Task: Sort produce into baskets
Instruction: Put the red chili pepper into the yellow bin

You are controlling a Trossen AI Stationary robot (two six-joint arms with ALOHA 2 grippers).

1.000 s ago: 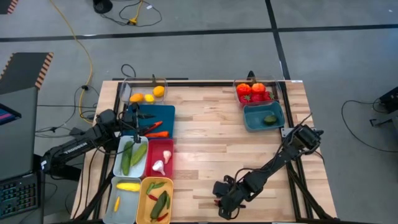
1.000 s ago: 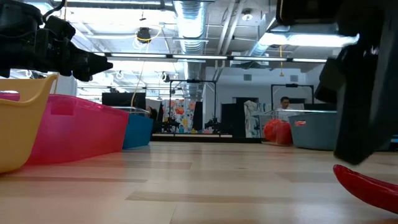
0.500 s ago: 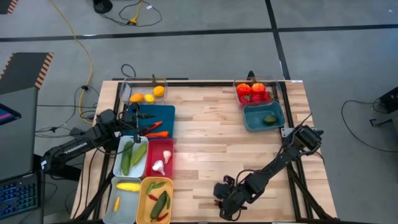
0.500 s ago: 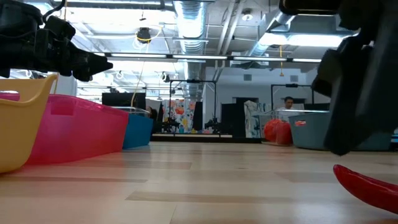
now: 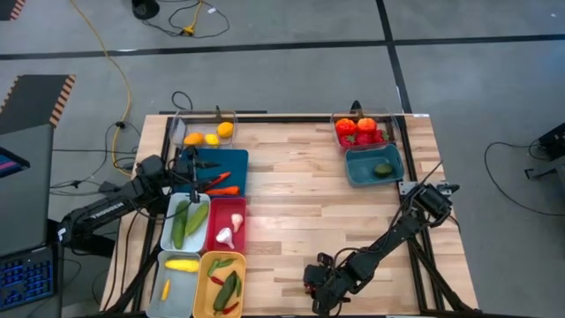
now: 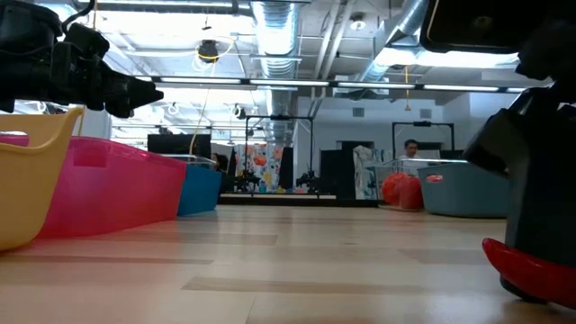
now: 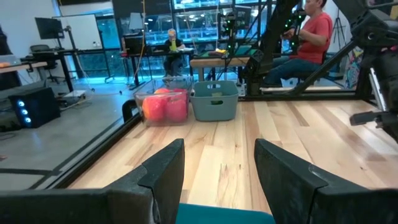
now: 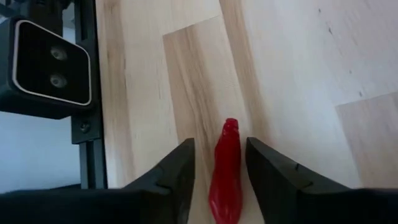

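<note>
A shiny red chilli point(image 8: 227, 168), long and thin, lies flat on the pale wooden counter point(image 5: 300, 199), near its front edge. The right claw point(image 8: 219, 168) is down over it, one dark finger on each side, a small gap left, not yet squeezing. Far from the chilli, the left claw point(image 7: 219, 171) hangs half open and empty over the blue bin point(image 5: 237, 163).

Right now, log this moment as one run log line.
right hand: fingers astride red chilli on table, closing | left hand: open, over blue basket
</note>
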